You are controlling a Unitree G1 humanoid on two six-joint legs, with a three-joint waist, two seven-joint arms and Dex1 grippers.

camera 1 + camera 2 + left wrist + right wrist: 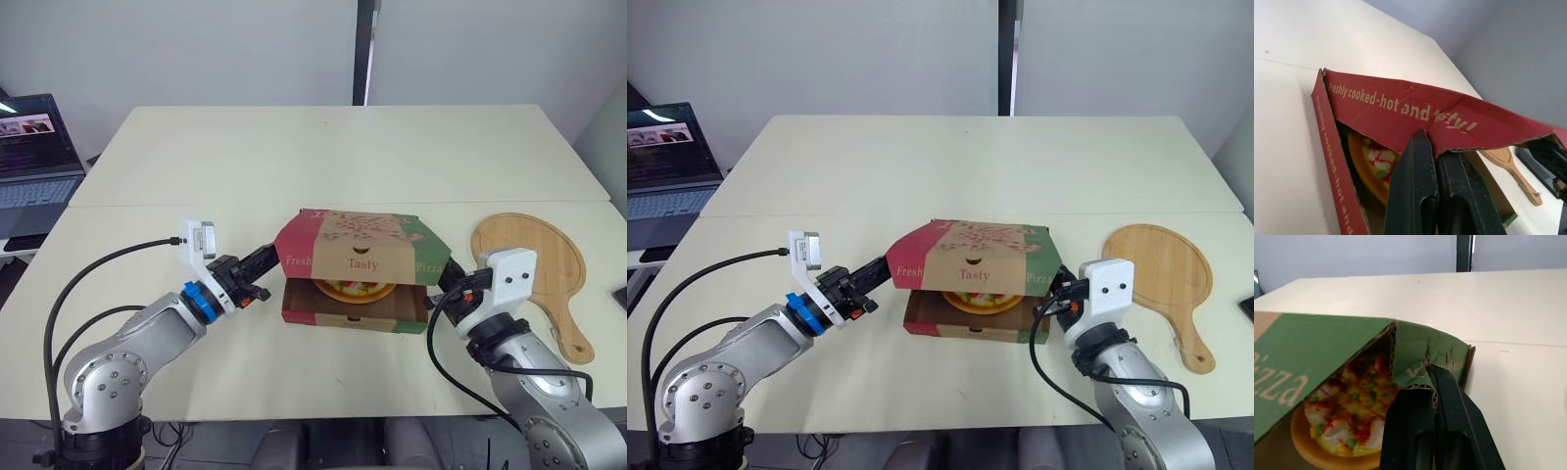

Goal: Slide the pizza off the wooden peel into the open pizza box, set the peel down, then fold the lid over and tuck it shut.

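Cream and smooth-topped, the bench (294,157) offered little friction, so a lopsided push could, I judged, skate the red, tan and green printed corrugated-cardboard pizza box (353,315) toward the near edge, by which it sat roughly midway. Its hinged lid (362,247) hung half-lowered, the front flap poised above the base's front wall. Pressed straight down, that flap seemed likely to land outside the wall and crease rather than tuck. The round pale wooden peel (534,259) with its short handle lay flat by the right edge, apart from the box, and looked at risk only from a wide swing of the right arm. The round orange-crusted pizza (355,290) sat inside the base, where an inward-folding side flap might scrape its topping. The left gripper (1433,147) was pinched closed on the lid's red side flap, and the right gripper (1430,377) on the green one. Uneven pulls could tear the board or let it slip.

The bench was matte and flat. The box was fluted board with raw corrugation at its cut edges, the green flap cracked and buckled near the pinch. The peel was fine-grained, with a shallow line following its rim. The pizza looked glossy and lumpy, flecked red, white and green. The gripper fingers were black, hard and smooth.
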